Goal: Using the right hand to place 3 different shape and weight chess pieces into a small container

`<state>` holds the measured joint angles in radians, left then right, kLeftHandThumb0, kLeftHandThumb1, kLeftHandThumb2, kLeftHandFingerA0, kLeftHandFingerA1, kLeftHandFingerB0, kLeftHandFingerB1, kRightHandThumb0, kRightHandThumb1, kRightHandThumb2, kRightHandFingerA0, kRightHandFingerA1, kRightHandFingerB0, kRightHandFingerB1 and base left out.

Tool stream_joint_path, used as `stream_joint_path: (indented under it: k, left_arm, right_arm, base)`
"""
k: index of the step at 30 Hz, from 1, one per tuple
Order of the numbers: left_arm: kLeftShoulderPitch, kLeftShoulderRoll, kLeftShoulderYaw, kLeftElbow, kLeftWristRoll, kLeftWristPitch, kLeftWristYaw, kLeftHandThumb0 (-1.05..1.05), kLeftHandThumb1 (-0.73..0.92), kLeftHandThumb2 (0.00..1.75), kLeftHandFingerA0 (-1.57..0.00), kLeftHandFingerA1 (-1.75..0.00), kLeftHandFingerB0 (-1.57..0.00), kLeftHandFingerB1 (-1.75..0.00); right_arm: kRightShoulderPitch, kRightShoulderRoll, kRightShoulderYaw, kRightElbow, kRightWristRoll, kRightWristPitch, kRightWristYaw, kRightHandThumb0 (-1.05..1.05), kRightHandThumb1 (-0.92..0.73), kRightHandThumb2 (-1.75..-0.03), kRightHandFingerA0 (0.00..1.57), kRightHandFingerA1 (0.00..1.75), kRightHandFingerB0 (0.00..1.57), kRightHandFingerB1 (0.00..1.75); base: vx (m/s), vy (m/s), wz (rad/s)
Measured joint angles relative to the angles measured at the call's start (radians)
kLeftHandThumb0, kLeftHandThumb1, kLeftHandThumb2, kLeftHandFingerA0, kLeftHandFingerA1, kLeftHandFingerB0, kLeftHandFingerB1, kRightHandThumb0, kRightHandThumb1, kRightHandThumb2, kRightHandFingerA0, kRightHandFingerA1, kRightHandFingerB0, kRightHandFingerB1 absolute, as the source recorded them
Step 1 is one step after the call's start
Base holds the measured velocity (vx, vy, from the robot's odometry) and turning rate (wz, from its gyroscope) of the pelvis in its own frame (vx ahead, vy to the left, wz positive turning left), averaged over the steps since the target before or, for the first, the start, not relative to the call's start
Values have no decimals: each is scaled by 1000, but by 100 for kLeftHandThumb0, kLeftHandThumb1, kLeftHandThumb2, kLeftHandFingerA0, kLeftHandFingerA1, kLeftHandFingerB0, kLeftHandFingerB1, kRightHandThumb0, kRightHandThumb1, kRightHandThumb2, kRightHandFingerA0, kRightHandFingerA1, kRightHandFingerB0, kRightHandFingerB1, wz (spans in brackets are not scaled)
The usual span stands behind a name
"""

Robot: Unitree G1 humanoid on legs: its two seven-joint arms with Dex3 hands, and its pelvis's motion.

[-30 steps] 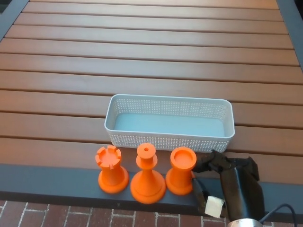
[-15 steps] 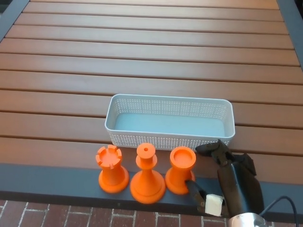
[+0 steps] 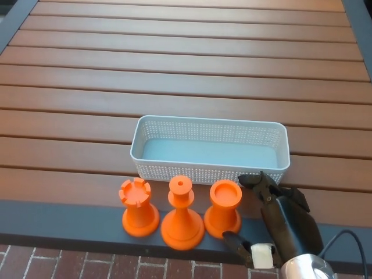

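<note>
Three orange chess pieces stand in a row along the table's near edge: one rook with a notched top, one taller piece with a wide round base, and one piece with a flat cup-like top. One white perforated container sits just behind them, with nothing in it. One robot hand shows, at the near right corner.
</note>
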<state>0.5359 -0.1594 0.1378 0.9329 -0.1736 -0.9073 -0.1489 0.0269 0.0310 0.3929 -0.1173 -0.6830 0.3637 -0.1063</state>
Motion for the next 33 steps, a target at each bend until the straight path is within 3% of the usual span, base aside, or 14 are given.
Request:
stream_joint_path:
  k: [4,7,8,12,13,16,17,21,25,26,27,31,32,33]
  left_arm:
    - [1,0,-1,2,0,0,2,-14,25,168,-131,-153,-114,-145]
    - [-2,7,-3,11,4,-1,5,-14,25,168,-131,-153,-114,-145]
    - [-4,10,-6,14,9,-4,10,-15,25,164,-131,-152,-114,-144]
    - [-3,14,-12,8,20,-4,22,-15,27,163,-131,-152,-114,-142]
    - [-3,13,-12,7,21,-4,23,-14,25,165,-134,-150,-117,-142]
    - [-5,9,-9,7,17,-4,17,-17,25,162,-133,-151,-118,-139]
    - [-9,9,-6,9,14,-4,11,-13,29,160,-129,-153,-114,-140]
    - [-13,9,1,9,5,-3,-5,-10,30,162,-127,-156,-113,-144]
    - [-13,7,3,4,3,1,-9,-11,28,163,-125,-157,-112,-145]
    - [-12,7,3,2,3,3,-9,-13,28,162,-126,-156,-113,-144]
    - [-11,6,2,1,3,4,-9,-14,28,160,-126,-156,-113,-146]
    - [-11,6,3,0,3,6,-10,-13,28,160,-129,-154,-114,-145]
    - [-11,6,3,0,3,6,-9,-13,28,162,-128,-155,-114,-145]
    - [-11,8,3,-1,4,6,-8,-13,28,162,-128,-155,-114,-145]
  right_arm:
    - [-2,-4,8,-5,1,5,17,-63,-44,-93,19,84,6,72]
    - [-2,-6,13,-5,0,4,19,-63,-44,-93,19,84,6,72]
    - [-2,-6,14,-4,0,4,19,-59,-46,-94,54,102,14,75]
    - [-8,-2,10,7,2,-4,7,-59,-48,-95,60,105,15,76]
    - [-9,-2,9,10,3,-6,4,-51,-46,-96,81,110,25,78]
    - [-17,2,-1,25,8,-18,-10,-66,-41,-80,73,115,33,90]
    - [-20,5,-6,32,12,-24,-14,-57,-56,-55,85,129,45,118]
    - [-33,37,-40,65,47,-61,-35,-54,-59,-54,100,123,50,120]
    - [-42,60,-51,95,76,-99,-58,-53,-60,-54,101,123,52,121]
    - [-43,63,-51,102,82,-107,-63,-61,-44,-81,106,115,60,101]
    - [-45,65,-51,106,84,-112,-66,-50,-58,-56,102,124,46,127]
    - [-51,75,-49,117,98,-125,-75,-51,-58,-56,102,125,44,128]
    - [-53,77,-49,121,100,-126,-77,-61,-45,-83,102,114,56,99]
    - [-59,80,-47,127,103,-128,-80,-61,-45,-83,102,114,56,99]
  base:
    - [0,0,0]
    - [0,0,0]
    - [0,0,0]
    - [0,0,0]
    - [0,0,0]
    - [0,0,0]
    - [0,0,0]
    - [0,0,0]
    - [0,0,0]
    - [0,0,0]
    - [0,0,0]
    - [0,0,0]
    - [0,0,0]
    - [0,0,0]
